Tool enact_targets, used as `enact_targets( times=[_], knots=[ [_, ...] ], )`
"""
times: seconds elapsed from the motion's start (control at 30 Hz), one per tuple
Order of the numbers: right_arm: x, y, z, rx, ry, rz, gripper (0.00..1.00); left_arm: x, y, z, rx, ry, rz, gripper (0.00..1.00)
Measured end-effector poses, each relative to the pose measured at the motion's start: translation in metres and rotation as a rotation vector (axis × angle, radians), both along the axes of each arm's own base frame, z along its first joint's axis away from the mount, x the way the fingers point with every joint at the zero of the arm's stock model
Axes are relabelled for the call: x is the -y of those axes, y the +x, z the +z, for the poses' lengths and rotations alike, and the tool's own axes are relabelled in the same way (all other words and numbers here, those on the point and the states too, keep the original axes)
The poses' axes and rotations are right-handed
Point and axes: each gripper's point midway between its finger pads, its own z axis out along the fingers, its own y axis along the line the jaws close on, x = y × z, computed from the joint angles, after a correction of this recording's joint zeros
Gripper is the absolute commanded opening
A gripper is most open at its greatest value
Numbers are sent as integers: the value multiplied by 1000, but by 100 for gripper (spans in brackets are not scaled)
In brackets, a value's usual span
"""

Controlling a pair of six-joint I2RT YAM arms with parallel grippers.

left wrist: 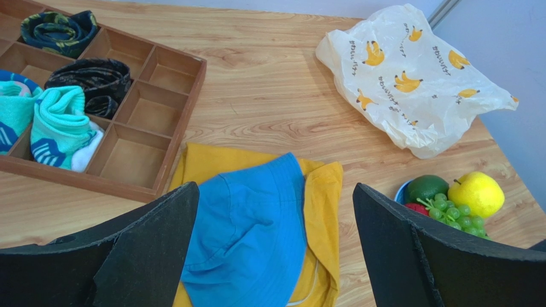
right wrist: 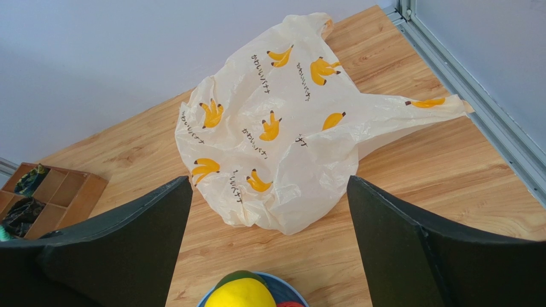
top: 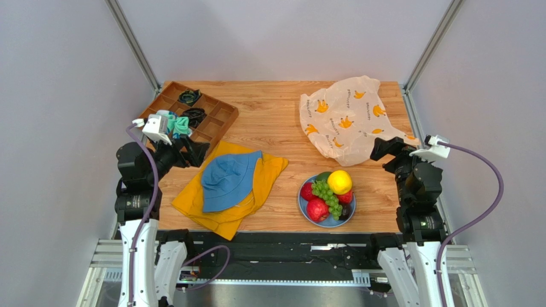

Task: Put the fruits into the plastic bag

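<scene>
The fruits lie piled on a blue plate at the near middle of the table: a yellow lemon, green grapes, a red fruit, a green oval fruit and a dark plum. The plastic bag, cream with orange bananas, lies flat and crumpled at the back right. My left gripper hangs open and empty over the blue hat, far left of the plate. My right gripper is open and empty above the bare wood between the bag and the lemon.
A blue hat rests on a yellow cloth left of the plate. A wooden compartment tray holding rolled socks stands at the back left. Grey walls and metal rails close in the table's sides.
</scene>
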Motion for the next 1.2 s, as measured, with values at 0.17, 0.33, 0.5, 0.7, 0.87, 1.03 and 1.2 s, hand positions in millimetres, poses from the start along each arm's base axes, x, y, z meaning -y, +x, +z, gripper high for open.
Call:
enact_targets(
  times=[0.17,0.33,0.5,0.7,0.87,1.03,1.2],
  knots=[
    [-2,7,-8,-37,2,6,93,0,4,-6,-28,-10,-1,99],
    [-7,15,-22,-93,3,34,93,7,6,-16,-72,-26,-53,99],
    [-8,18,-29,-155,-2,39,100,19,-2,-15,-45,-37,-134,98],
    [-20,50,-27,-223,23,93,98,16,1,-21,-65,-25,-115,96],
    [-24,99,-58,-403,29,96,95,15,-1,-27,-84,-15,-102,95],
    [-12,116,-98,-541,25,20,97,15,-1,-28,-90,-10,-98,92],
    [5,116,-106,-560,52,-58,98,15,1,-32,-108,-12,-99,90]
  ],
)
